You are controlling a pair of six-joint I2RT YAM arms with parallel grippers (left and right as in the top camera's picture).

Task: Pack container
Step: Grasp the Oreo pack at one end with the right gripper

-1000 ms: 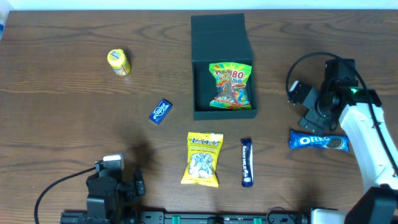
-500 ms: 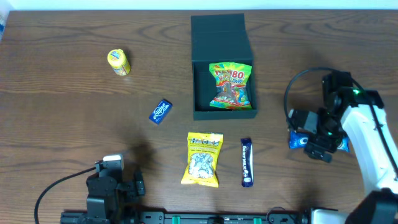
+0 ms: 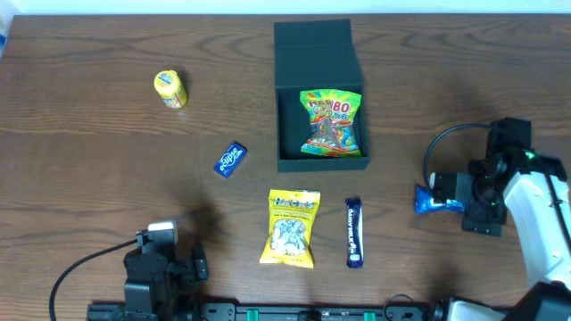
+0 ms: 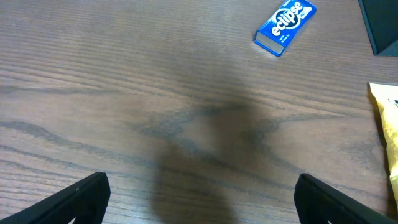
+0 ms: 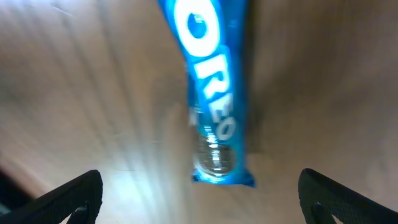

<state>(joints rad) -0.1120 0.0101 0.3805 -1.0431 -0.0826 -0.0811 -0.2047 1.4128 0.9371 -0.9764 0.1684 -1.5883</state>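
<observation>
Right pincer (image 5: pixel 200 198), mine: spread wide, straddling a long blue plastic Oreo biscuit packet (image 5: pixel 211 93). Left pincer (image 4: pixel 199 202), mine: spread, empty. Dark green-black matte square container (image 3: pixel 321 163): far mid-table, flap open, colourful sweet bag (image 3: pixel 331 122) inside.

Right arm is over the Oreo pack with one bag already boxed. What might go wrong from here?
1. The open right hand hovers near one end of the Oreo packet, not its middle; a grip there could slip or dangle.
2. The gummy bag covers much of the container floor, so the long packet might snag on the rim.
</observation>
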